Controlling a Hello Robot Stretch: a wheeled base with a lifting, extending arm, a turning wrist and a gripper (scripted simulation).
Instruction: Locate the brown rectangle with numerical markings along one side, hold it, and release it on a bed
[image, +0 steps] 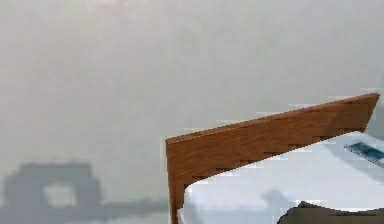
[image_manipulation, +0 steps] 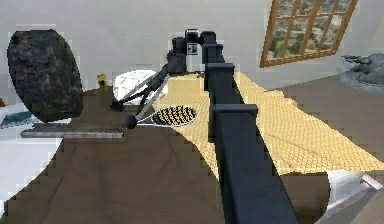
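A long thin grey-brown strip (image_manipulation: 62, 131) lies flat on the bed's dark brown cover (image_manipulation: 120, 175), at the arm side view's left. The arm's dark bar (image_manipulation: 240, 130) rises from the bottom edge over the bed. At its far end the gripper (image_manipulation: 124, 110) points down and left, with one fingertip (image_manipulation: 130, 122) close to the strip's right end. I cannot tell whether they touch, or whether the gripper holds anything. In the forward view the bed's wooden headboard (image: 265, 140) and white mattress (image: 300, 180) stand at the lower right.
A dark rock-like cushion (image_manipulation: 45, 72) stands at the bed's left. A yellow woven blanket (image_manipulation: 285, 125) covers its right part, with a round dark mesh patch (image_manipulation: 180, 115). A wood-framed window (image_manipulation: 310, 28) is on the far wall. A teal patterned item (image: 367, 152) lies on the mattress.
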